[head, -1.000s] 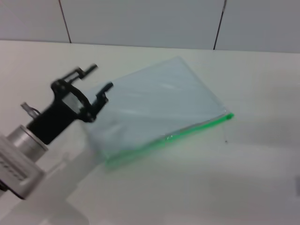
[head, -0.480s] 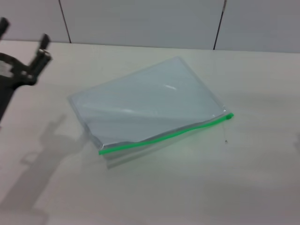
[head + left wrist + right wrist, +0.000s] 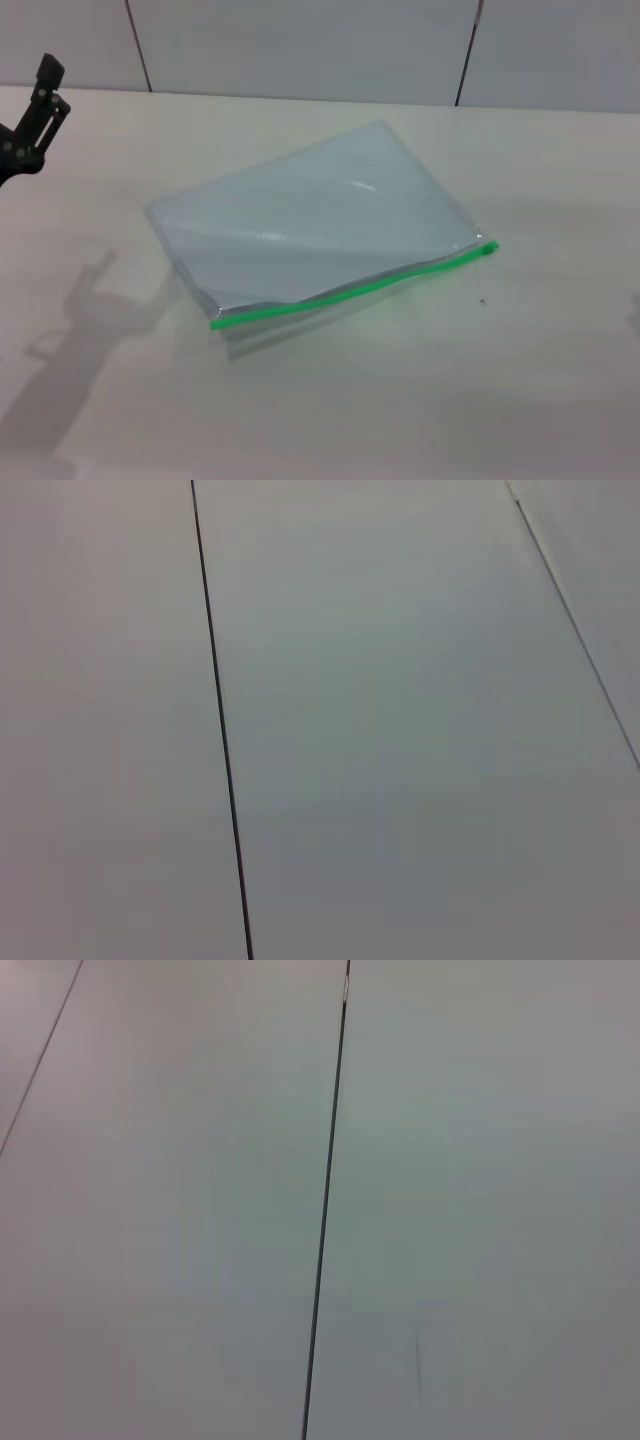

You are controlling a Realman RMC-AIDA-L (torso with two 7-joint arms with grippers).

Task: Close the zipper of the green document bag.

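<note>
At the table's far left edge the left gripper (image 3: 30,125), finger state unclear, is held well apart from the bag (image 3: 310,235), whose zipper (image 3: 350,290) runs rightward.

no readable text, no labels or numbers (bag, table and wall all unmarked)

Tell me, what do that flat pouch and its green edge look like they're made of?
The green document bag looks like thin, glossy, translucent plastic: pale blue-grey, with light glints and soft creases across its face. The zipper along its near edge seems a brighter, opaque green plastic strip. Both lie on a matte, off-white table.
</note>
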